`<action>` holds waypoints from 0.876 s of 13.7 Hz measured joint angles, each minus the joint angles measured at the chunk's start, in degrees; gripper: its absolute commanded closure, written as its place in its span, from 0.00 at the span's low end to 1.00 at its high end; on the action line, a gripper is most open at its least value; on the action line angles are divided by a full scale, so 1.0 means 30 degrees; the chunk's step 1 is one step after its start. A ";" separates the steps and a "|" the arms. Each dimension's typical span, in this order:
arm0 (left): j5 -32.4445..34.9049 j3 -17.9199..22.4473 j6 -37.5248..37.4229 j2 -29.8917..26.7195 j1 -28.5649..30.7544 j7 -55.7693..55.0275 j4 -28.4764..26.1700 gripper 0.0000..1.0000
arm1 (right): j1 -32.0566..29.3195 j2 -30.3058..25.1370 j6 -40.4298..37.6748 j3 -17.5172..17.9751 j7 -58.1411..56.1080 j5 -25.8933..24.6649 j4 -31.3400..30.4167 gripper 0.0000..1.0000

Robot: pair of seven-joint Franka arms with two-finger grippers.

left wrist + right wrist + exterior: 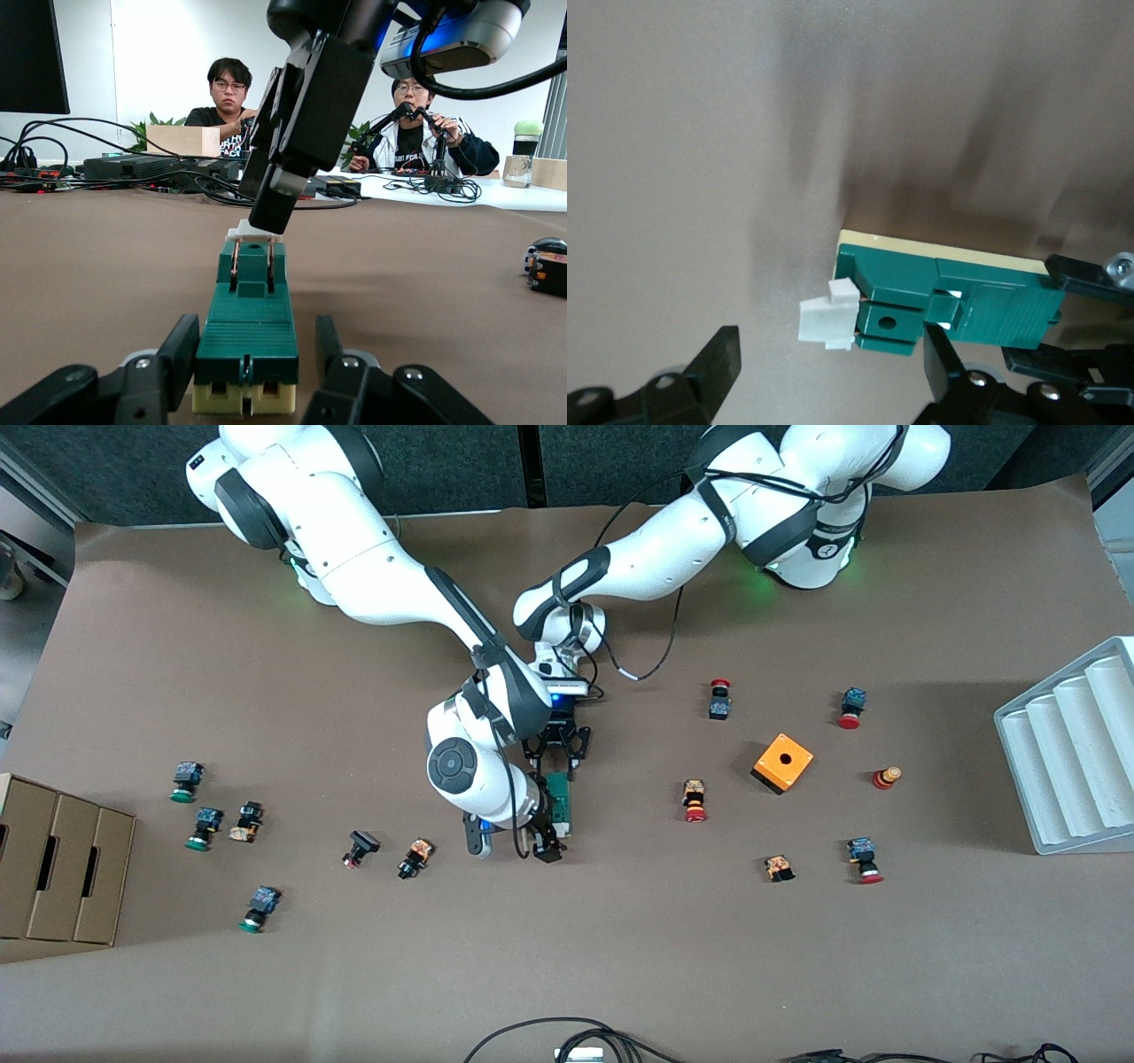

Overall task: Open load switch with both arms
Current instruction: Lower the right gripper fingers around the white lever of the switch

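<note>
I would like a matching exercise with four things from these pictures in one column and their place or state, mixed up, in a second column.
Things:
1. load switch
2. left gripper
3. right gripper
4. orange box

Places or states:
A. standing toward the left arm's end of the table
B. shut on one end of the green block
C. lying on the table between both grippers
D. fingers apart at the white piece

Pairs: 1-C, 2-B, 3-D, 4-A
</note>
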 measured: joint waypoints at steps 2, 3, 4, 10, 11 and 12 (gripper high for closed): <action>0.0000 0.0000 0.0000 0.0000 0.0000 -0.0002 0.0000 0.40 | 0.0000 0.0051 0.0000 0.0000 0.0199 0.0083 0.0000 0.25; 0.0000 0.0000 -0.0001 0.0000 0.0000 -0.0006 0.0000 0.40 | 0.0000 0.0088 0.0000 0.0000 0.0217 0.0380 0.0001 0.28; 0.0000 0.0000 -0.0001 0.0000 0.0000 -0.0007 0.0000 0.40 | 0.0000 0.0134 -0.0001 0.0000 0.0216 0.0601 0.0009 0.29; 0.0000 0.0000 -0.0001 0.0000 0.0000 -0.0012 0.0000 0.40 | 0.0000 0.0267 -0.0022 0.0000 0.0365 0.0660 0.0040 0.38; 0.0000 0.0000 -0.0001 0.0000 0.0000 -0.0013 0.0000 0.40 | -0.0001 0.0269 -0.0022 -0.0001 0.0381 0.0683 0.0041 0.39; 0.0000 0.0000 -0.0001 0.0001 0.0000 -0.0017 0.0000 0.40 | -0.0001 0.0264 -0.0066 0.0000 0.0406 0.0741 0.0050 0.40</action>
